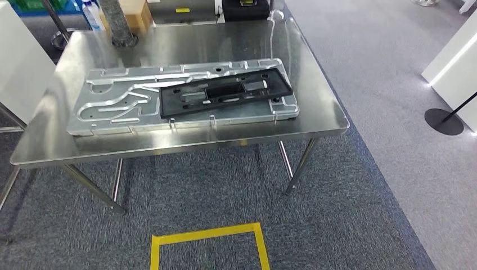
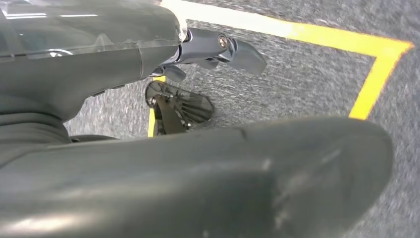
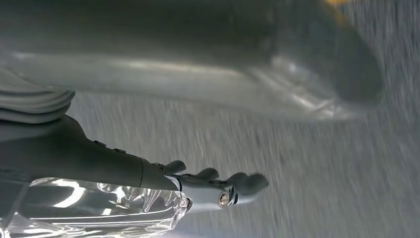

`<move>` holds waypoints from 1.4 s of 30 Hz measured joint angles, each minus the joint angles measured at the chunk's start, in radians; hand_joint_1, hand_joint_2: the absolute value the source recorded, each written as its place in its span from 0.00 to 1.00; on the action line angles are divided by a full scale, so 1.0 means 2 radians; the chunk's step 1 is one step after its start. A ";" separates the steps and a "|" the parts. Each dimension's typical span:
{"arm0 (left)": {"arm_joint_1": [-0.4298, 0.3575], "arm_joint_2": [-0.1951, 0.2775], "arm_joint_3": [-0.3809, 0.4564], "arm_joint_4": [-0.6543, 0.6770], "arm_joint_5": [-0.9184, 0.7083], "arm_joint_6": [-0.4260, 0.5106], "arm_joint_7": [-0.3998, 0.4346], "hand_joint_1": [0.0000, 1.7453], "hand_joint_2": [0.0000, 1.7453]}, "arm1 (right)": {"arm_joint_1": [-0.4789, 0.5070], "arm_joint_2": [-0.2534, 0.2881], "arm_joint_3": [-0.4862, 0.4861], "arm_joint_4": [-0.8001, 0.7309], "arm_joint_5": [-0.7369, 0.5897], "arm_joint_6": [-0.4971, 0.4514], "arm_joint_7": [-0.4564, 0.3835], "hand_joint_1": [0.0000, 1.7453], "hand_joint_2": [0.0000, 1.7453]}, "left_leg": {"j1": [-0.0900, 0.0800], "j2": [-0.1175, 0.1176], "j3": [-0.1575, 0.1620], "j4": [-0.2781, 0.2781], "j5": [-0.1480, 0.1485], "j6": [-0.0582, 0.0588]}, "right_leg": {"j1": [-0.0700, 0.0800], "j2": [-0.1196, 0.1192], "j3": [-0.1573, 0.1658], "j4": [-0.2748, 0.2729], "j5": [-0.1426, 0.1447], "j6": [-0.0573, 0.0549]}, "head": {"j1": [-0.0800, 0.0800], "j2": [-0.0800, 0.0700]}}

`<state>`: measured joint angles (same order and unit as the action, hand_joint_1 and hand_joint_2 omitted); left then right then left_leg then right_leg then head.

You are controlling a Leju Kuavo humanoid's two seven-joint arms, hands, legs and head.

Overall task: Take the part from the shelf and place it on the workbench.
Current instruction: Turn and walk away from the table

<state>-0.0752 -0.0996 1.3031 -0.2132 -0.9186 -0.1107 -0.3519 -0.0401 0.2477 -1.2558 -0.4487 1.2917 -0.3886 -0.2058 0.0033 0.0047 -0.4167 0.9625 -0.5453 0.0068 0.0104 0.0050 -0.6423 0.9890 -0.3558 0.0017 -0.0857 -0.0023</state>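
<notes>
One black part (image 1: pixel 225 93) is seen lying flat on the large silver plate (image 1: pixel 112 107), which rests on the steel workbench (image 1: pixel 315 121); the part sits toward the plate's right half, within its outline. No shelf is visible in the head view. The left hand (image 2: pixel 218 49) is seen hanging over grey carpet near the yellow floor marking (image 2: pixel 371 74), fingers extended and apart, with nothing held. The right hand (image 3: pixel 218 191) is likewise seen over carpet, fingers stretched out, released and grasping nothing. Judgement: the placing step appears complete for this part, since it is already down on the bench and both hands are free; either the task is finished or another fetch is pending. If a further part is required, the next move would call for a turn away from the bench toward the shelf, with arms raised from the hanging pose. Count: one black part, one silver plate, one workbench, one yellow taped square (image 1: pixel 208 244) on the floor. At the bench's far edge one grey post (image 1: pixel 118 22) is noted, and one black stand base (image 1: pixel 444 121) on the floor to the right.
</notes>
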 joint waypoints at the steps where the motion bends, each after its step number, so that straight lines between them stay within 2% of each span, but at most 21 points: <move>1: 0.000 0.000 0.000 0.000 -0.002 0.000 0.000 0.00 0.00 | -0.001 0.000 -0.002 0.006 -0.002 0.016 0.005 0.00 0.00 | 0.000 0.001 -0.004 0.000 0.005 0.003 | -0.001 0.001 -0.001 0.000 0.003 0.003 | 0.000 0.000; 3: 0.000 0.000 -0.002 0.000 -0.007 0.000 0.000 0.00 0.00 | -0.003 0.000 -0.005 0.018 -0.006 0.044 0.015 0.00 0.00 | 0.001 0.004 -0.015 -0.002 0.016 0.012 | -0.003 0.002 -0.011 0.017 -0.020 0.008 | 0.000 0.000; 6: 0.001 0.002 -0.004 0.000 -0.015 0.000 0.000 0.00 0.00 | -0.004 0.000 -0.007 0.029 -0.004 0.074 0.029 0.00 0.00 | 0.000 0.004 -0.036 -0.002 0.034 0.017 | -0.004 0.002 -0.034 0.107 -0.096 0.012 | 0.000 0.000; 7: 0.001 0.002 -0.005 0.000 -0.017 -0.001 0.000 0.00 0.00 | -0.005 0.000 -0.007 0.032 -0.002 0.080 0.034 0.00 0.00 | -0.001 0.003 -0.043 -0.001 0.040 0.017 | -0.004 0.001 -0.037 0.136 -0.108 0.012 | 0.000 0.000; 9: 0.001 0.003 -0.008 0.000 -0.020 -0.002 0.000 0.00 0.00 | -0.005 0.000 -0.006 0.038 0.005 0.090 0.042 0.00 0.00 | -0.002 0.000 -0.059 0.001 0.051 0.016 | -0.004 0.002 -0.022 0.148 -0.098 0.010 | 0.000 0.000; 11: 0.001 0.003 -0.012 0.000 -0.023 -0.002 0.000 0.00 0.00 | -0.006 0.000 -0.005 0.042 0.009 0.098 0.051 0.00 0.00 | -0.002 -0.004 -0.072 0.003 0.061 0.014 | -0.002 0.003 0.029 0.087 -0.074 0.005 | 0.000 0.000; 13: 0.001 0.003 -0.014 0.000 -0.026 -0.003 0.000 0.00 0.00 | -0.008 0.000 -0.005 0.044 0.011 0.109 0.059 0.00 0.00 | -0.003 -0.006 -0.080 0.005 0.069 0.010 | 0.001 0.004 0.084 0.007 -0.072 0.000 | 0.000 0.000; 15: 0.001 0.003 -0.015 0.000 -0.028 -0.003 0.001 0.00 0.00 | -0.011 0.000 -0.005 0.047 0.012 0.119 0.066 0.00 0.00 | -0.002 -0.007 -0.084 0.006 0.076 0.004 | 0.004 0.005 0.102 -0.027 -0.078 -0.004 | 0.000 0.000; 18: 0.001 0.004 -0.018 0.000 -0.032 -0.004 0.002 0.00 0.00 | -0.012 -0.002 -0.004 0.052 0.014 0.128 0.081 0.00 0.00 | -0.001 -0.006 -0.093 0.019 0.063 -0.003 | 0.002 0.001 0.095 -0.032 -0.067 -0.011 | 0.000 0.000; 21: 0.000 0.004 -0.022 0.000 -0.035 -0.004 0.003 0.00 0.00 | -0.012 -0.009 -0.003 0.058 0.018 0.135 0.094 0.00 0.00 | 0.002 -0.005 -0.120 0.104 -0.005 -0.008 | 0.001 -0.004 0.078 -0.029 -0.054 -0.016 | 0.000 0.000; 23: 0.000 0.004 -0.024 0.000 -0.037 -0.004 0.005 0.00 0.00 | -0.011 -0.016 -0.002 0.063 0.019 0.141 0.101 0.00 0.00 | 0.003 -0.005 -0.128 0.158 -0.021 -0.011 | 0.001 -0.005 0.061 -0.023 -0.046 -0.016 | 0.000 0.000; 24: 0.000 0.004 -0.025 0.000 -0.037 -0.004 0.006 0.00 0.00 | -0.011 -0.021 -0.001 0.066 0.019 0.143 0.104 0.00 0.00 | 0.004 -0.005 -0.121 0.161 -0.012 -0.012 | 0.001 -0.006 0.051 -0.018 -0.042 -0.015 | 0.000 0.000; 26: -0.001 0.004 -0.026 0.000 -0.037 -0.004 0.007 0.00 0.00 | -0.012 -0.029 0.000 0.071 0.020 0.145 0.107 0.00 0.00 | 0.005 -0.005 -0.081 0.116 0.015 -0.011 | 0.001 -0.006 0.033 -0.008 -0.036 -0.012 | 0.000 0.000; 28: -0.003 0.005 -0.026 0.000 -0.037 -0.004 0.008 0.00 0.00 | -0.012 -0.038 0.002 0.075 0.020 0.146 0.108 0.00 0.00 | 0.003 -0.005 -0.031 0.044 0.013 -0.007 | 0.001 -0.006 0.020 0.002 -0.031 -0.007 | 0.000 0.000; 30: -0.004 0.005 -0.026 0.000 -0.037 -0.004 0.008 0.00 0.00 | -0.011 -0.046 0.002 0.080 0.020 0.149 0.109 0.00 0.00 | 0.000 -0.006 -0.011 0.008 0.002 -0.001 | 0.000 -0.007 0.016 0.006 -0.024 -0.001 | 0.000 0.000; 32: -0.004 0.005 -0.026 0.000 -0.037 -0.005 0.007 0.00 0.00 | -0.011 -0.050 0.002 0.083 0.020 0.151 0.110 0.00 0.00 | -0.001 -0.004 -0.017 0.006 0.008 0.007 | -0.001 -0.007 0.013 0.007 -0.021 0.005 | 0.000 0.000; 33: -0.004 0.005 -0.026 0.000 -0.037 -0.005 0.007 0.00 0.00 | -0.011 -0.051 0.002 0.083 0.019 0.152 0.111 0.00 0.00 | 0.000 -0.003 -0.022 0.005 0.013 0.012 | -0.002 -0.005 0.009 0.015 -0.032 0.008 | 0.000 0.000; 37: -0.004 0.007 -0.027 0.000 -0.039 -0.006 0.005 0.00 0.00 | -0.011 -0.051 0.002 0.086 0.019 0.151 0.112 0.00 0.00 | 0.000 0.000 -0.051 0.005 0.039 0.020 | -0.007 -0.003 -0.017 0.121 -0.123 0.015 | 0.000 0.000; 39: -0.004 0.007 -0.027 0.000 -0.040 -0.006 0.005 0.00 0.00 | -0.011 -0.051 0.002 0.088 0.019 0.151 0.111 0.00 0.00 | -0.001 0.001 -0.069 0.007 0.051 0.018 | -0.008 -0.003 -0.011 0.151 -0.118 0.017 | 0.000 0.000; 40: -0.004 0.007 -0.027 0.000 -0.040 -0.006 0.005 0.00 0.00 | -0.012 -0.051 0.002 0.088 0.019 0.151 0.110 0.00 0.00 | -0.001 0.001 -0.078 0.009 0.057 0.017 | -0.009 -0.003 0.004 0.141 -0.101 0.017 | 0.000 0.000; 42: -0.004 0.007 -0.027 0.000 -0.041 -0.008 0.005 0.00 0.00 | -0.012 -0.051 0.003 0.089 0.019 0.151 0.107 0.00 0.00 | -0.001 0.001 -0.096 0.015 0.068 0.013 | -0.009 -0.003 0.058 0.074 -0.081 0.015 | 0.000 0.000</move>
<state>-0.0836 -0.0858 1.2497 -0.2132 -1.0016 -0.1258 -0.3416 -0.0645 0.1453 -1.2507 -0.2712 1.3296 -0.0862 0.0081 0.0020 0.0069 -0.6077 0.9916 -0.4103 0.0326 -0.0083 -0.0002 -0.5262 1.1377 -0.5183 0.0327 -0.0858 -0.0026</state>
